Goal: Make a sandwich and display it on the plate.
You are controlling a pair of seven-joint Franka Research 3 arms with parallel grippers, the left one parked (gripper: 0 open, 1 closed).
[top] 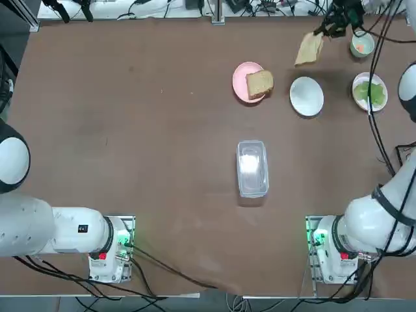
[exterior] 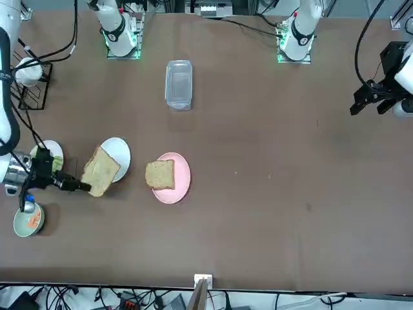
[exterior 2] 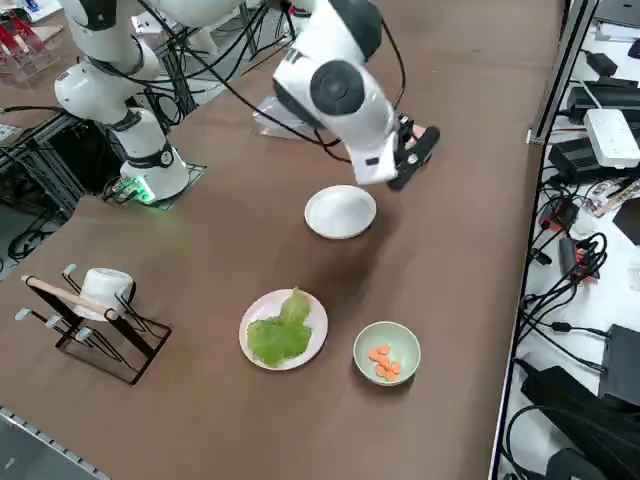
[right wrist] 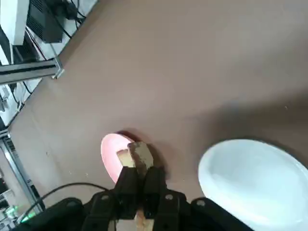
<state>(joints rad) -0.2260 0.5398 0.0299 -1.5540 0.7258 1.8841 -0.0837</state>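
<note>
My right gripper [top: 328, 29] is shut on a tan bread slice [top: 309, 49] that hangs tilted in the air near the table's far edge, just beyond the empty white plate [top: 306, 96]. In the front view the held slice [exterior: 100, 171] overlaps that plate's [exterior: 120, 152] edge, with the gripper [exterior: 82, 186] beside it. The wrist view shows the gripper [right wrist: 140, 172] pinching the slice [right wrist: 141, 154] edge-on. A second bread slice [top: 259, 84] lies on the pink plate [top: 240, 81]. Lettuce [exterior 2: 280, 335] lies on another white plate [top: 369, 91]. No stacked sandwich is in view.
A pale-green bowl [top: 362, 45] with orange pieces stands at the far right corner. A clear lidded container [top: 252, 168] sits mid-table. A wire rack with a white mug [exterior 2: 90, 310] stands at the right edge. Cables trail from the right arm.
</note>
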